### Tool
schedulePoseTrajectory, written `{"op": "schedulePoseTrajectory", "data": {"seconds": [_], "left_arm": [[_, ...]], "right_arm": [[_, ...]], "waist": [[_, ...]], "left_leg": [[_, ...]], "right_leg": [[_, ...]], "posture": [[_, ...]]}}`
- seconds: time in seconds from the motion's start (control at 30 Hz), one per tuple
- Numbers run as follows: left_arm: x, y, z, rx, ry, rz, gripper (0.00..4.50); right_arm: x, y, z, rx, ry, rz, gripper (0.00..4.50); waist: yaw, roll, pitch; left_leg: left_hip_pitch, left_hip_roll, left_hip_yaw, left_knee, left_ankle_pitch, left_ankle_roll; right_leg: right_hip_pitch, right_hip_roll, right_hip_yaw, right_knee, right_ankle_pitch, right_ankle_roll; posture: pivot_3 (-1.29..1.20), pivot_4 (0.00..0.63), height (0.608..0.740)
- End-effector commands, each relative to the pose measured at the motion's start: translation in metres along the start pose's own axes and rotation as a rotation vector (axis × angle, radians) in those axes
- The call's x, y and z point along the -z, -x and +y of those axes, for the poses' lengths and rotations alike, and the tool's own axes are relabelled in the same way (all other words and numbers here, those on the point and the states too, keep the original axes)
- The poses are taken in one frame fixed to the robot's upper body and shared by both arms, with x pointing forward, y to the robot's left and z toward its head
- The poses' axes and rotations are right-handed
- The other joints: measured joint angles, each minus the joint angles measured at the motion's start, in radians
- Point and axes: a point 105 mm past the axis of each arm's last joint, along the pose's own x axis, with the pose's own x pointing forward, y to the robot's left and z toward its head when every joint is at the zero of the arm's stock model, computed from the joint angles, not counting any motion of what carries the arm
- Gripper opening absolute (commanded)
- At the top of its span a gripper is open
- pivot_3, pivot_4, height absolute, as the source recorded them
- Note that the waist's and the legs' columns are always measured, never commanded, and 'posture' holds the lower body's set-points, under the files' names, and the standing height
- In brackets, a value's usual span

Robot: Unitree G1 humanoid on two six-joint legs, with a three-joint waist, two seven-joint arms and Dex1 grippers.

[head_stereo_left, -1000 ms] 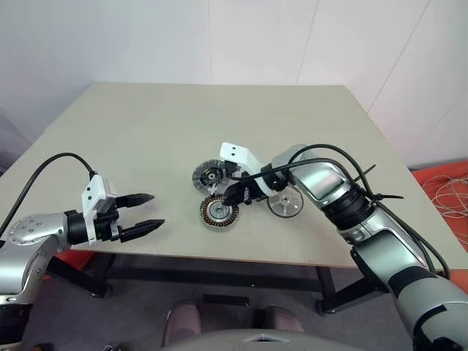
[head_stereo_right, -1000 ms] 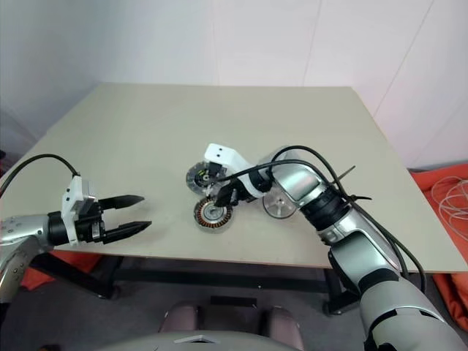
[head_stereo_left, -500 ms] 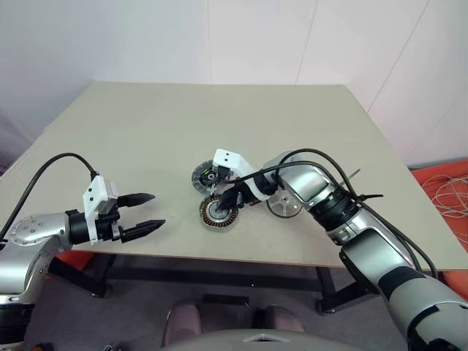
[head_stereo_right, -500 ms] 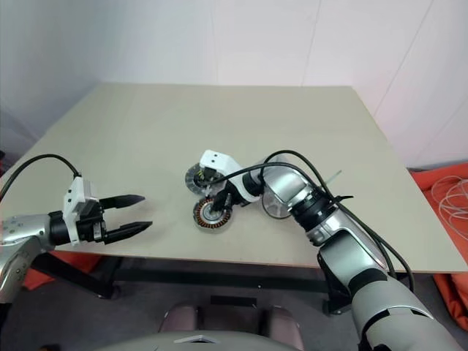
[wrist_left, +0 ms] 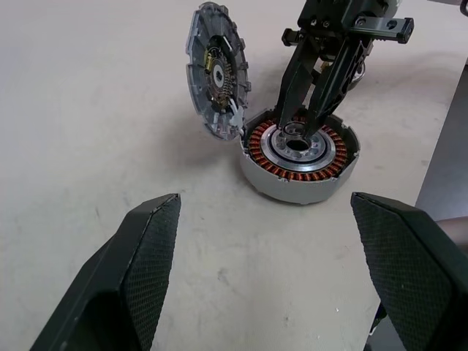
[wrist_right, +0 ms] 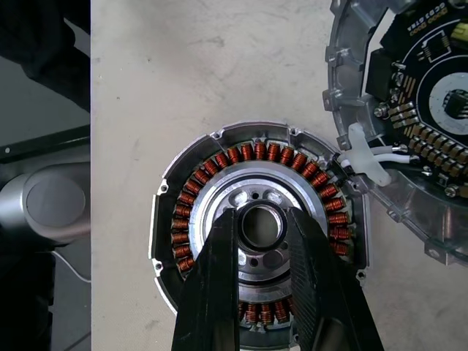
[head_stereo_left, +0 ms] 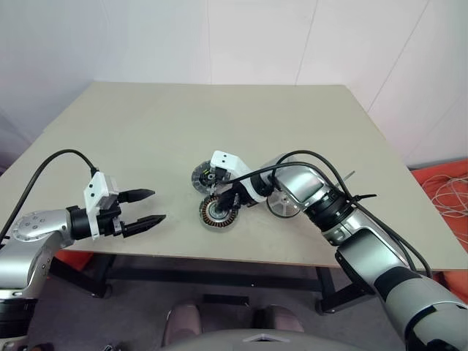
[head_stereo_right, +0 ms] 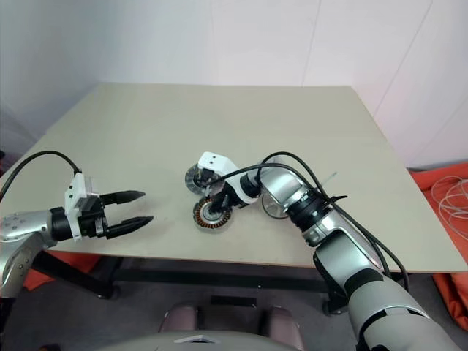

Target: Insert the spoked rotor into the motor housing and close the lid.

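Motor housing sits near the table's near edge, about midway along it, open, with the lid propped up against its far side. Right gripper is poised over the housing's silver centre, fingers narrowly parted around a small metal ring. Spoked rotor lies just right of the housing, partly behind the right arm. Left gripper hovers wide apart and empty at the near edge toward the left corner. The table's far half is bare.

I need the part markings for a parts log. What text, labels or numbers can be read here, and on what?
Lid: white print on its circuit board at the picture's edge, too small and cut off to read.
Motor housing, right gripper: no text seen.
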Motion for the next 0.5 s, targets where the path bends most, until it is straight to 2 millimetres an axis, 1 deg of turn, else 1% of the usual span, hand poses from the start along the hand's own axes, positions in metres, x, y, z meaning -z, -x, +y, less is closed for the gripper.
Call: {"op": "schedulePoseTrajectory", "data": {"seconds": [0.03,0.5], "left_arm": [[-0.0071,0.0004,0.0025,-0.007,-0.036,-0.011,3.95],[-0.0074,-0.0005,0.0054,-0.007,-0.041,-0.01,3.95]], "right_arm": [[-0.0032,0.0012,-0.0017,0.013,0.026,-0.003,0.62],[0.0014,-0.0007,-0.003,0.019,0.017,0.008,0.62]], "waist": [[0.0,0.0,0.0],[0.0,0.0,0.0]], "left_leg": [[0.0,0.0,0.0,0.0,0.0,0.0],[0.0,0.0,0.0,0.0,0.0,0.0]], "right_leg": [[0.0,0.0,0.0,0.0,0.0,0.0],[0.0,0.0,0.0,0.0,0.0,-0.001]], "posture": [[0.0,0.0,0.74],[0.0,0.0,0.74]]}}
